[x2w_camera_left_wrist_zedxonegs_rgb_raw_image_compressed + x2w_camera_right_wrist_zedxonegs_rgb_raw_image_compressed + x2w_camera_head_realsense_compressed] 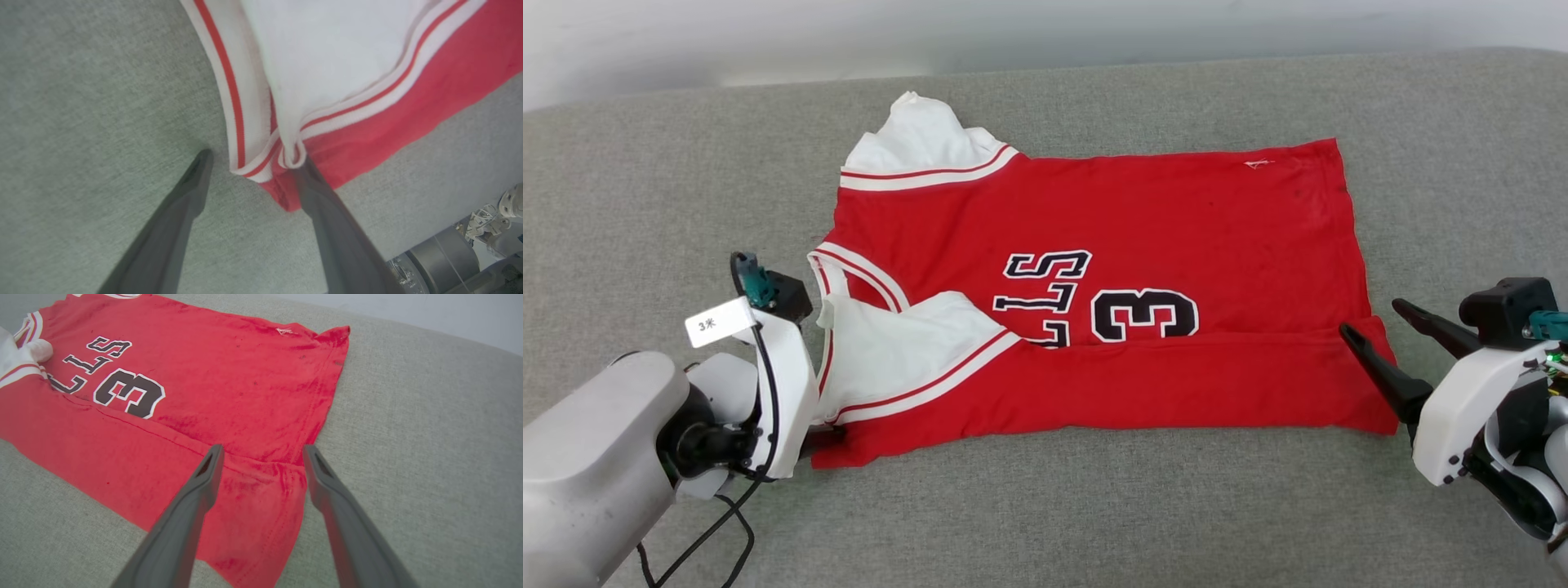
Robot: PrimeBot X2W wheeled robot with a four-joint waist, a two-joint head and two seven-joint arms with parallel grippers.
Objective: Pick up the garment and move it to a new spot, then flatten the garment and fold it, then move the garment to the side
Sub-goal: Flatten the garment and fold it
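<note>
Upholstery in grey (1094,506) carries the garment (1143,212), spread flat, front up, its near edge folded over the number. Left claw (253,159) stands wide at the collar-end near corner, one finger (327,212) against the cloth. Right claw (263,447) gapes wide above the hem corner, holding nothing.

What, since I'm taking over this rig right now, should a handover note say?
Left gripper: open, at the near collar-end corner of the garment, gripping nothing.
Right gripper: open, at the near hem corner, gripping nothing.
Garment: flat on the grey cushion, front up, near long side folded over part of the lettering.
Done: first fold. Left: further folds, then move it aside.
</note>
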